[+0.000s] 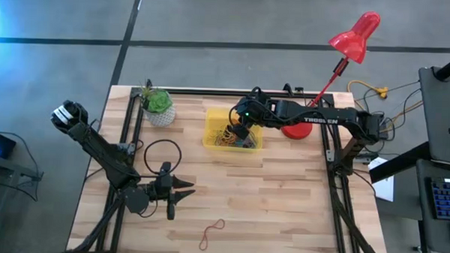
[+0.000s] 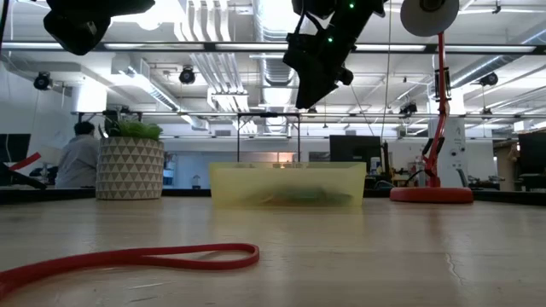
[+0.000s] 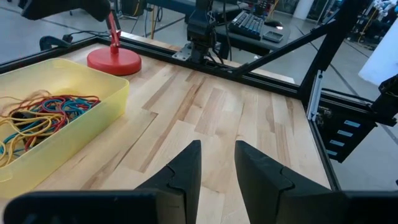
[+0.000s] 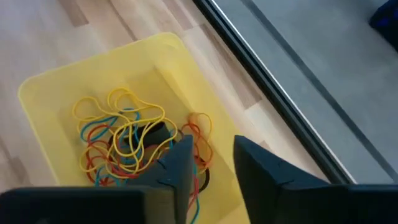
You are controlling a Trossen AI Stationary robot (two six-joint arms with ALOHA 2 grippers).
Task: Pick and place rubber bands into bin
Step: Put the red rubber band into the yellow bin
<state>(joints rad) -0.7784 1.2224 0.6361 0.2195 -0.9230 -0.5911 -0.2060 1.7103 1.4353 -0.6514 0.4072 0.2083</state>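
Note:
The yellow translucent bin (image 1: 212, 120) stands at the table's far middle and holds a tangle of red, yellow and blue rubber bands (image 4: 121, 140), which also show in the left wrist view (image 3: 37, 118). One red rubber band (image 1: 211, 233) lies flat on the table near the front edge, and shows close up in the low view (image 2: 136, 257). My right gripper (image 4: 211, 149) hovers open and empty above the bin (image 2: 286, 186), fingers pointing down. My left gripper (image 3: 217, 149) is open and empty near the front left (image 1: 179, 194), above the table.
A white patterned plant pot (image 1: 159, 108) stands left of the bin. A red lamp's base (image 1: 296, 130) stands right of it, with the lamp head (image 1: 356, 37) beyond the far edge. A thin black cable loop (image 1: 162, 153) lies near my left arm. Black frame rails line the table's sides.

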